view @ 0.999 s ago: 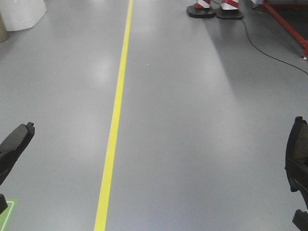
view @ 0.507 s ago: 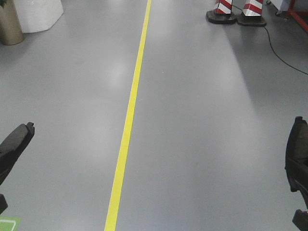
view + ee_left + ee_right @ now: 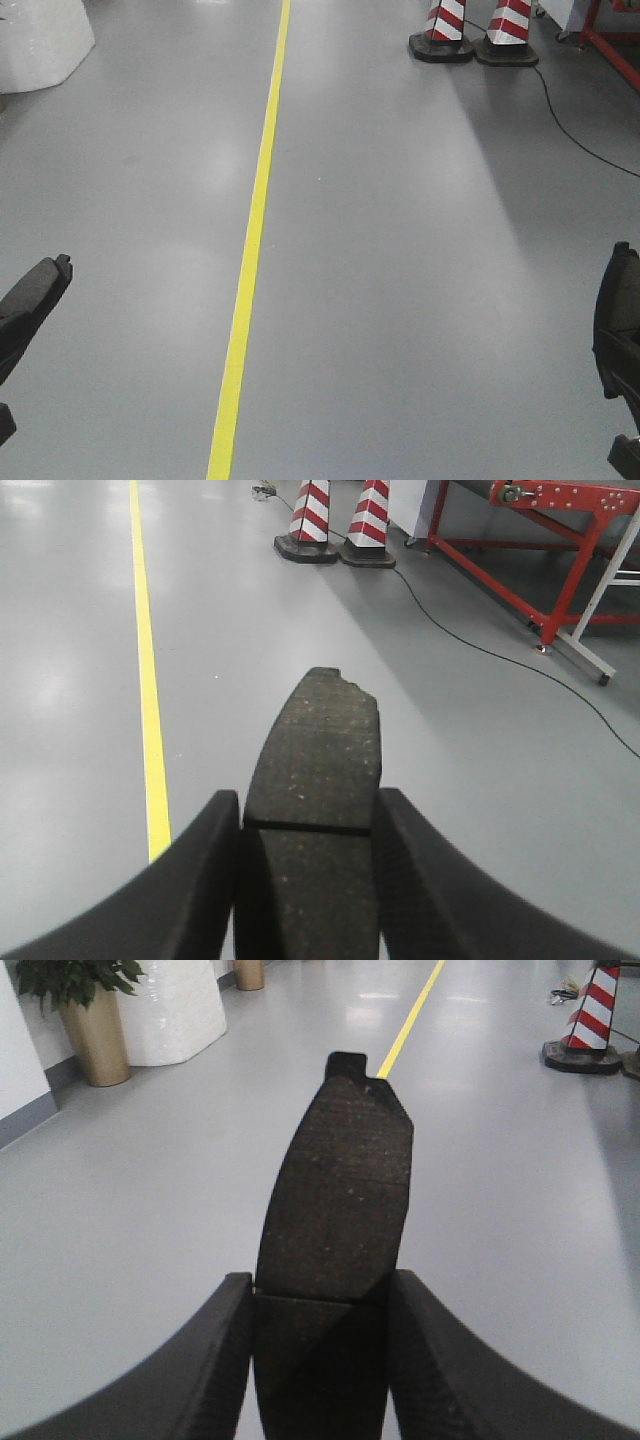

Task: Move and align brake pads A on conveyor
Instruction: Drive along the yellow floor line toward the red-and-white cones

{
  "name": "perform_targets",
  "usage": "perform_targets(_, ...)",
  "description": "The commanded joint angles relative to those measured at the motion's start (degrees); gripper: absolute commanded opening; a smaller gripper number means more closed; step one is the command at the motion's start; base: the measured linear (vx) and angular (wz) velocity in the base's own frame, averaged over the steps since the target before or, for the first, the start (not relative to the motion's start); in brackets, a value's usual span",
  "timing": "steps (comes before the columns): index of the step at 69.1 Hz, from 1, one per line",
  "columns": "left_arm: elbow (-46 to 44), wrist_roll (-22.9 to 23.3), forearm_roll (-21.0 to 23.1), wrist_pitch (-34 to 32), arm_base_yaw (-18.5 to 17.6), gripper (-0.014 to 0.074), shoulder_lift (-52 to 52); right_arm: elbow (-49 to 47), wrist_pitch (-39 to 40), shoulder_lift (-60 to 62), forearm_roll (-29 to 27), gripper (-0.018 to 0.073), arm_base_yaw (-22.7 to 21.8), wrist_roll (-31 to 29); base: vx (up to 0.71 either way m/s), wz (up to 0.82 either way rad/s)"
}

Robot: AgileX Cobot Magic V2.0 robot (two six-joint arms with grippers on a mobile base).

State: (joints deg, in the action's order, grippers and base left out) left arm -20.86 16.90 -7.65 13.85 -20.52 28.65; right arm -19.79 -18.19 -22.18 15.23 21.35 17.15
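Two brake pads A show, each held over bare floor. In the left wrist view, my left gripper [image 3: 308,800] is shut on a dark grey curved pad [image 3: 320,730] that sticks out forward, its cross groove right at the fingertips. The right wrist view has my right gripper [image 3: 320,1280] shut on another pad [image 3: 340,1180], whose notched backing plate points away. From the front, the two arms' dark ends sit at the left edge [image 3: 35,290] and the right edge [image 3: 618,320]. The conveyor belt is out of view.
Grey floor carries a yellow line [image 3: 250,240] running ahead. Red-and-white cones [image 3: 470,30] stand far right, with a black cable [image 3: 590,130] trailing from them. A red metal frame [image 3: 540,570] is beyond the cones. White pillar base [image 3: 175,1010] and potted plant [image 3: 90,1020] stand left.
The floor view has shifted: the yellow line and cones slid right, then back left, and the green floor mark left the view. Both arms keep their pose and their pads.
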Motion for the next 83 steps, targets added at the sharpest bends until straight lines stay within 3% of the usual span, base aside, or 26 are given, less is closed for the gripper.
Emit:
perform_targets(1,-1.8,0.1,-0.1,-5.7,-0.1,0.0108,0.2,-1.7,5.5,-0.1,1.2,0.0003,-0.1,-0.1,0.51,-0.10)
perform_targets(83,-1.8,0.1,-0.1,-5.7,-0.1,0.0108,0.2,-1.7,5.5,-0.1,1.2,0.0003,-0.1,-0.1,0.56,-0.03)
